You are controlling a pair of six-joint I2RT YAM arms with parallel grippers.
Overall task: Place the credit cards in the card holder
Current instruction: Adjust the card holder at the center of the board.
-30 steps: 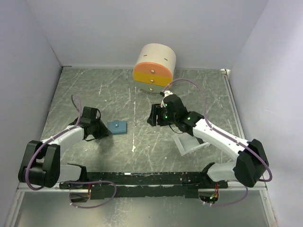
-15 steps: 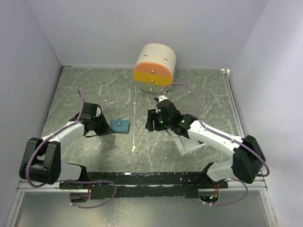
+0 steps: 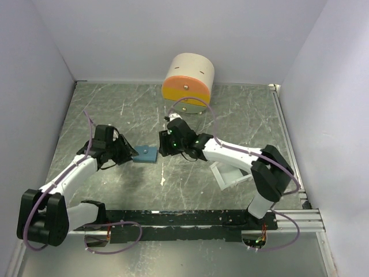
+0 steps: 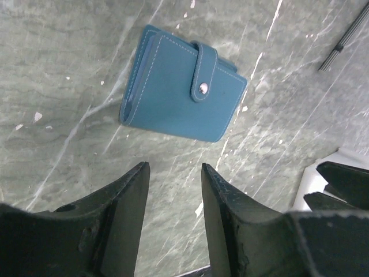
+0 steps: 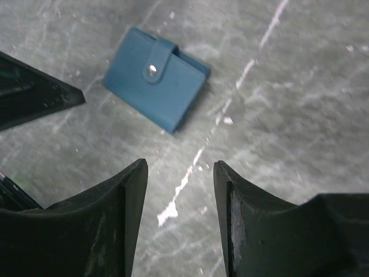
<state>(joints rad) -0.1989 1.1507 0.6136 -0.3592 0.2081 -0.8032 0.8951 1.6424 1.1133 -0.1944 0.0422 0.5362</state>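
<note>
One closed card holder (image 3: 145, 153) lies flat on the worktop (image 3: 115, 109), bare surface all round its edges, between two pincers, the left pincer (image 4: 173, 172) just beside its left edge and the right pincer (image 5: 180, 168) near its right, both gaping and empty, with one drawer box (image 3: 187, 83) well behind it and seemingly one white tray (image 3: 230, 176) off to its right.

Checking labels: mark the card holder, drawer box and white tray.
card holder (image 4: 167, 98): left wrist view, closed cover.
drawer box (image 3: 185, 88): top external view, orange front.
white tray (image 3: 229, 177): top external view, visible wall.
</note>
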